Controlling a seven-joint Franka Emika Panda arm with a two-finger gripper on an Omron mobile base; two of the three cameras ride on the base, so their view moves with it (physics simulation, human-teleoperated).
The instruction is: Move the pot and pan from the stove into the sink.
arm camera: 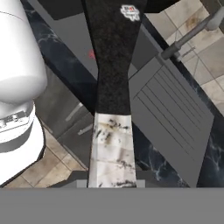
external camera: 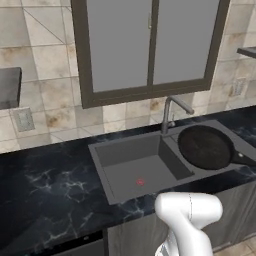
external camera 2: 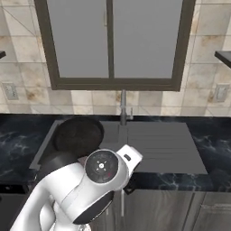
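Note:
The black pan hangs tilted above the sink, its long handle running off to the right. From the right base it shows as a dark disc over the basin's left end, partly behind my arm. In the hand view the handle rises from the bottom centre, between the jaws of my gripper, which is shut on it. The ridged drainboard lies below to the right, and the basin's red drain mark lies beyond. The pot and the stove are out of view.
The curved grey faucet stands at the sink's back edge under a grey window. Black marble counter runs on both sides. A dark shelf juts out at left. Cabinet fronts are below.

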